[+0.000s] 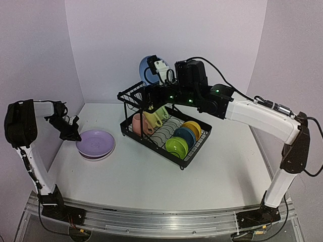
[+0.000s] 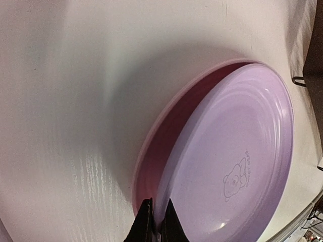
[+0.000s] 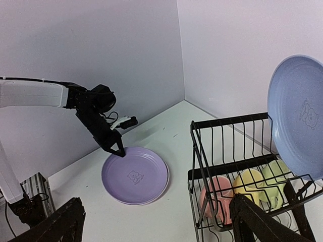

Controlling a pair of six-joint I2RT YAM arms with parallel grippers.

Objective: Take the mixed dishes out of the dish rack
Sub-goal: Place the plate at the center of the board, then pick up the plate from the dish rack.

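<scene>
Under lilac plate (image 2: pixel 237 151), pink plate (image 2: pixel 156 156) clearest from left wrist, left end effector (image 2: pixel 158 204) pinching rim, right end effector (image 3: pixel 156 201) wide

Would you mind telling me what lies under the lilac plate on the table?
A pink plate, showing only as a crescent along one side; the rest of it is covered by the lilac plate.

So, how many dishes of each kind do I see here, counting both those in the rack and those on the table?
Plates: 3 (lilac plate, pink plate under it, blue plate)
Bowls: 3 (yellow bowl, blue bowl, green bowl)
Mugs: 3 (pink mug, yellow mug, pale-green mug)
Total: 9
</scene>
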